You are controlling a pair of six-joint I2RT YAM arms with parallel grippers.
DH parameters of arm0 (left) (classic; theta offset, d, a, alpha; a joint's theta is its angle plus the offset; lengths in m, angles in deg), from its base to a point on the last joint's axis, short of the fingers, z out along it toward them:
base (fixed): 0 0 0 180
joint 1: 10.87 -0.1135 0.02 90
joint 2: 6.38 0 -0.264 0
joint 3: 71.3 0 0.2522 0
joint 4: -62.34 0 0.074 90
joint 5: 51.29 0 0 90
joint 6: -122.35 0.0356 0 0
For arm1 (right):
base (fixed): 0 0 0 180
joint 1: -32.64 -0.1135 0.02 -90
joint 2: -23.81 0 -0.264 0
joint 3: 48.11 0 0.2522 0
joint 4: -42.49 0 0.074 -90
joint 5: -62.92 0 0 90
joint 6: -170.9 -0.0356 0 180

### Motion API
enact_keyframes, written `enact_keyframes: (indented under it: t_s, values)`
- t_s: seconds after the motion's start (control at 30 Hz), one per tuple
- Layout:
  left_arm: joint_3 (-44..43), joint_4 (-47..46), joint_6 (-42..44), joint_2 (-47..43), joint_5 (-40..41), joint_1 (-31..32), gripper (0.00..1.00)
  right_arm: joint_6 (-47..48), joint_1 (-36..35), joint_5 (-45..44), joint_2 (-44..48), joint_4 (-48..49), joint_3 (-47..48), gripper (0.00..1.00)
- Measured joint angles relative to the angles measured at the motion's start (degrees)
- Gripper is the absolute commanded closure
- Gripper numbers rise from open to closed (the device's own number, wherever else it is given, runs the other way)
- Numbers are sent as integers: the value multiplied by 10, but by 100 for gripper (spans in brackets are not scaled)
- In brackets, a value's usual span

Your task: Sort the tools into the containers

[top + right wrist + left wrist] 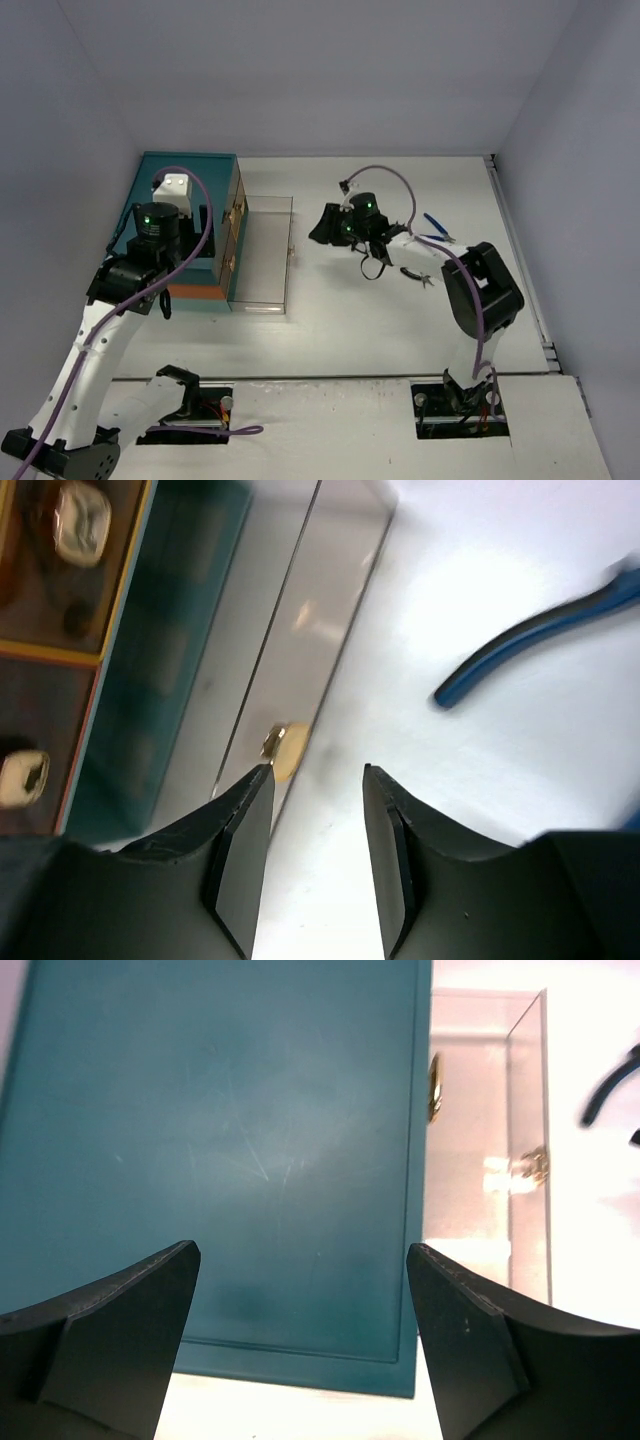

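The teal chest [190, 172] stands at the left, with one clear drawer [265, 255] pulled out to the right; nothing shows inside it. My left gripper [172, 190] hovers above the chest top [220, 1140], and its jaws [303, 1250] are wide open and empty. My right gripper [325, 225] is open and empty, just right of the drawer. In the right wrist view its fingertips [318, 772] sit close to the drawer's brass knob [283, 748]. Blue-handled pliers [435, 228] and black-handled pliers [418, 277] lie on the table at the right. A blue handle [540, 640] shows in the right wrist view.
Shut drawers with brass knobs [80, 510] show on the chest front. The pulled-out drawer and its knob [535, 1165] show at the right of the left wrist view. White walls close in the table at the back and on both sides. A purple cable loops over each arm.
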Motion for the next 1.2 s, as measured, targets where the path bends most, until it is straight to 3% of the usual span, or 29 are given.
enact_keyframes:
  t_s: [0.23,0.4,0.6,0.7,0.87,1.2]
  values:
    - [-53,25,11,-39,-1,0,19,114,1,-238,41,-189,137,61]
    - [-53,51,20,-76,7,0,19,142,2,-320,-4,-254,163,61]
    - [-53,72,24,-102,24,-1,19,138,2,-349,-104,-297,164,62]
    - [-52,78,24,-105,29,-1,19,130,3,-355,-129,-298,168,68]
    - [-43,84,24,-104,30,0,19,122,5,-360,-142,-299,184,100]
    - [-42,85,24,-99,29,0,19,126,5,-366,-134,-312,190,100]
